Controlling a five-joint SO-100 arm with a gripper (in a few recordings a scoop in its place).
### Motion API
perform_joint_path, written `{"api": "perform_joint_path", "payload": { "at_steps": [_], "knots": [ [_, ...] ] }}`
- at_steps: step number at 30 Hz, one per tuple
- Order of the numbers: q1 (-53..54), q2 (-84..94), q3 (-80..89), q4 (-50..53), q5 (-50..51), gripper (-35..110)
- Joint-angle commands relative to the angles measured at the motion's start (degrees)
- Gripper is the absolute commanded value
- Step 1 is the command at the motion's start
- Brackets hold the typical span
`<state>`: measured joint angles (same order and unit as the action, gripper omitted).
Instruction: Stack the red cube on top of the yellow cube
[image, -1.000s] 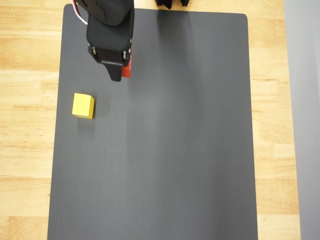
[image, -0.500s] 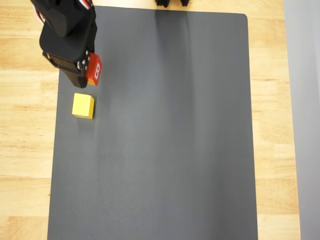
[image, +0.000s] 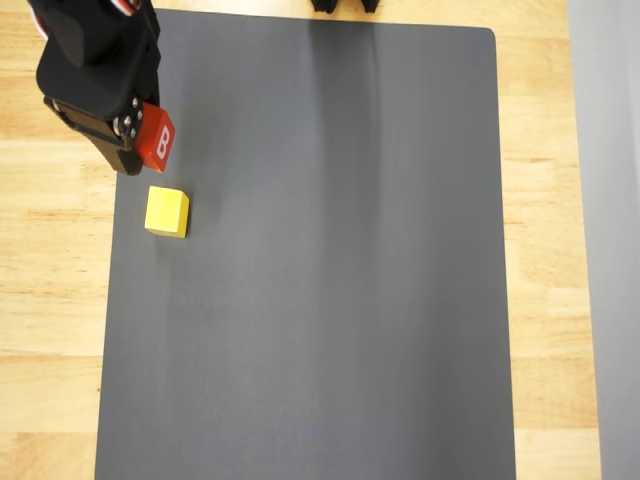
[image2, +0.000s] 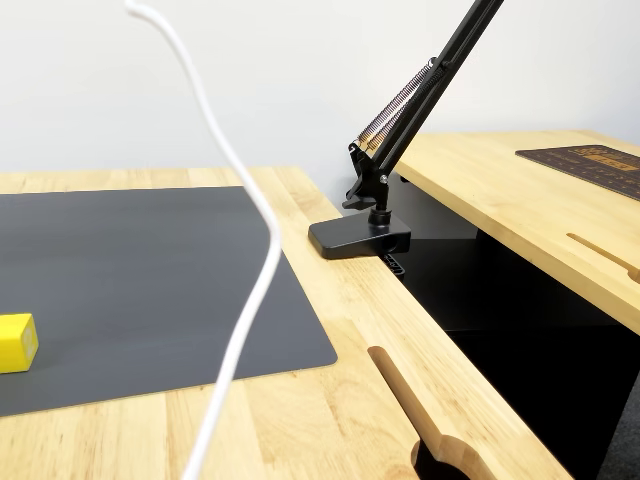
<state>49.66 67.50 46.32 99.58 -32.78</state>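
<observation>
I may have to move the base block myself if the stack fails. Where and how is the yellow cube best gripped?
Probably from straight above, closing on two opposite side faces of the yellow cube. It sits flat on the dark mat with bare mat on all sides. The gripper, holding the red cube, hangs just beyond one side.

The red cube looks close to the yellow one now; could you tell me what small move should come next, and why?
Probably a short shift down-right in the overhead view: the gripper holds the red cube just above-left of the yellow cube, not yet over it.
</observation>
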Motion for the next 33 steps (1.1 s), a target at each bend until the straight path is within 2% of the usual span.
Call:
{"api": "perform_joint_path", "payload": {
  "at_steps": [1, 17, 33],
  "knots": [
    [1.58, -0.44, -3.08, 1.49, -0.35, 0],
    [2.29, -10.99, -16.17, 4.48, 0.53, 0],
    [-1.49, -16.52, -21.01, 3.69, 2.11, 0]
  ]
}}
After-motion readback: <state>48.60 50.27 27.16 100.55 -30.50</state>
